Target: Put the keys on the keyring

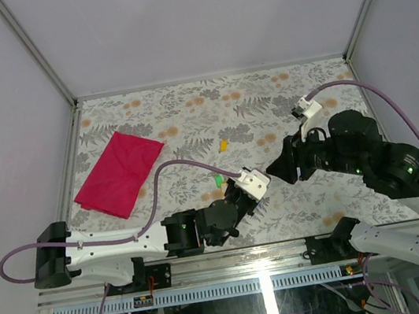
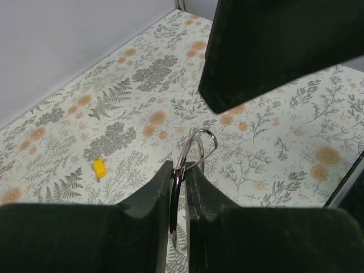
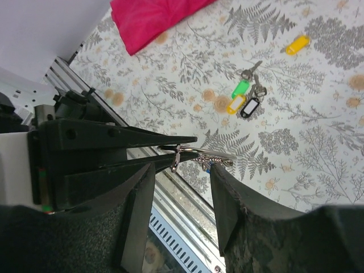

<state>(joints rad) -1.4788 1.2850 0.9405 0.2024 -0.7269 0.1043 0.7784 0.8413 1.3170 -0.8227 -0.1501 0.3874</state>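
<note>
My left gripper (image 2: 180, 168) is shut on the thin silver keyring (image 2: 194, 147) and holds it above the table near the front edge. In the right wrist view the ring (image 3: 196, 152) sticks out from the left gripper's fingers (image 3: 131, 142). A small toothed key with a bit of blue (image 3: 215, 161) lies on the table below, seen past the ring. My right gripper (image 3: 182, 170) is open, its jaws on either side of the ring without touching it. On the table lie keys with green (image 3: 240, 88), yellow (image 3: 235, 105) and black (image 3: 249, 107) tags. A lone yellow tag (image 3: 297, 44) lies farther off.
A red cloth (image 1: 119, 174) lies at the left of the floral table. The two grippers, left (image 1: 260, 183) and right (image 1: 277, 168), meet near the front metal rail (image 1: 286, 240). The green tag (image 1: 219, 180) and yellow tag (image 1: 223, 144) lie just behind the left gripper.
</note>
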